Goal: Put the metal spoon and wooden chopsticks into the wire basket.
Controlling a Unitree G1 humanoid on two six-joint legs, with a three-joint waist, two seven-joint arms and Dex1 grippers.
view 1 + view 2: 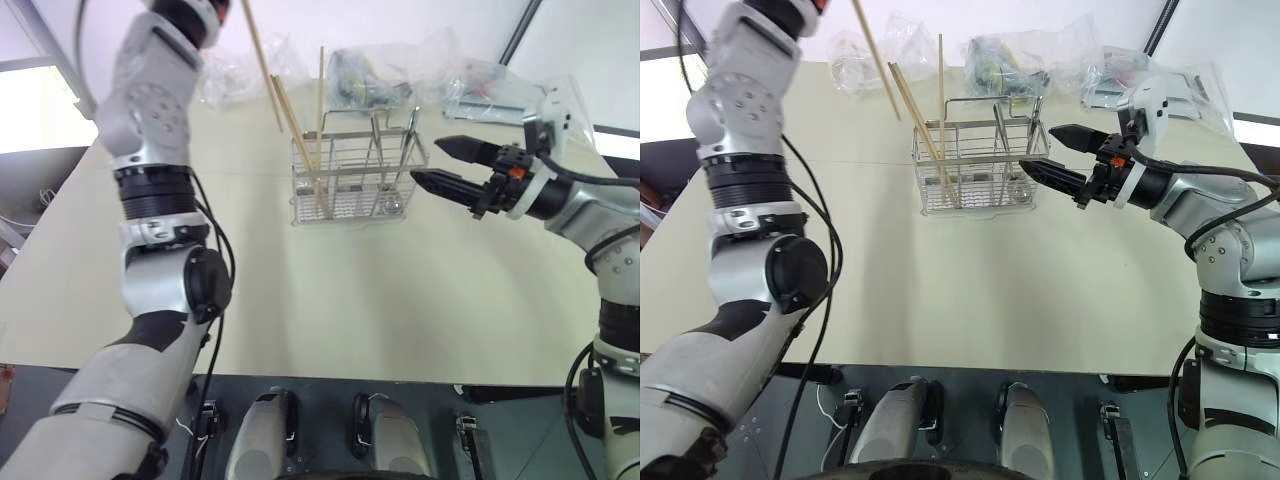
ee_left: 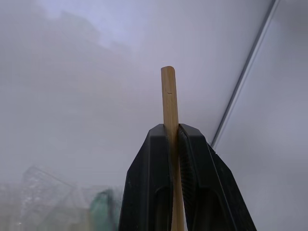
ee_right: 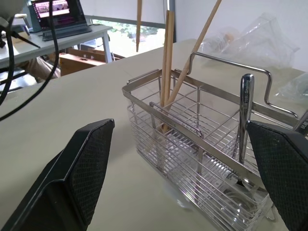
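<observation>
Plainly, no readable writing or brand mark shows on anything here. The wire basket is a rectangular grid of thin shiny steel rods with inner dividers and a raised loop handle, standing on the smooth, pale cream table. Three wooden chopsticks, straight slim sticks of pale tan wood, lean in the basket's end compartment and rise well above its rim. The metal spoon stands in the opposite end compartment, its polished flat handle up. Above and beside the basket, the left gripper has its black ribbed fingers pressed together on one more chopstick. The right gripper hangs just beside the basket's spoon end, its black textured fingers spread wide. Crinkled clear plastic bags lie behind the basket.
</observation>
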